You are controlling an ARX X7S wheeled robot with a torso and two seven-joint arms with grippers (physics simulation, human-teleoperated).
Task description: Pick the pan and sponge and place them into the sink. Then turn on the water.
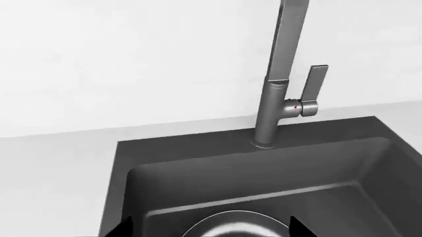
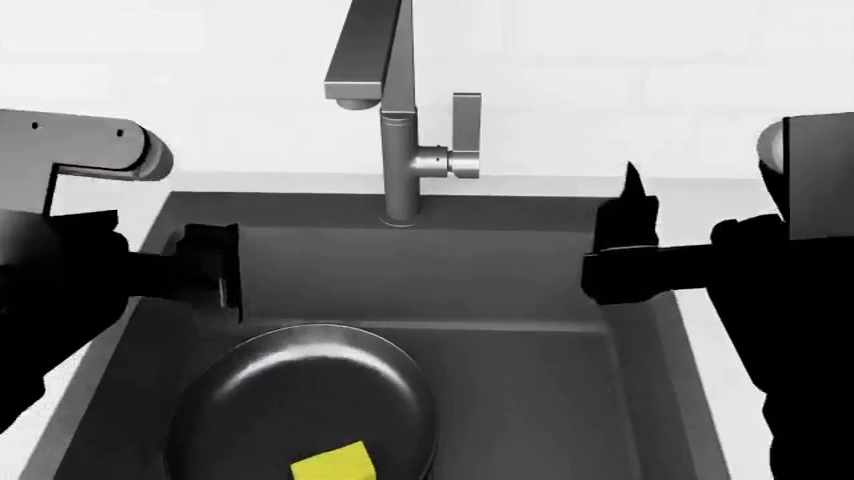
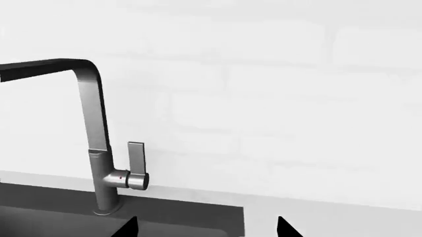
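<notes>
Pan: lying in the sink, toward 7 o'clock.
Sponge: resting inside the pan.
Faucet: at 12 o'clock, lever upright.
Left gripper: empty, fingers apart.
Right gripper: empty, fingers apart, lever at its 10 o'clock.

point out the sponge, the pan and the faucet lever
sponge [image 2: 334,464], head view, middle of its yellow top
pan [image 2: 287,395], head view, bare dark floor
faucet lever [image 2: 466,120], head view, upright blade
</notes>
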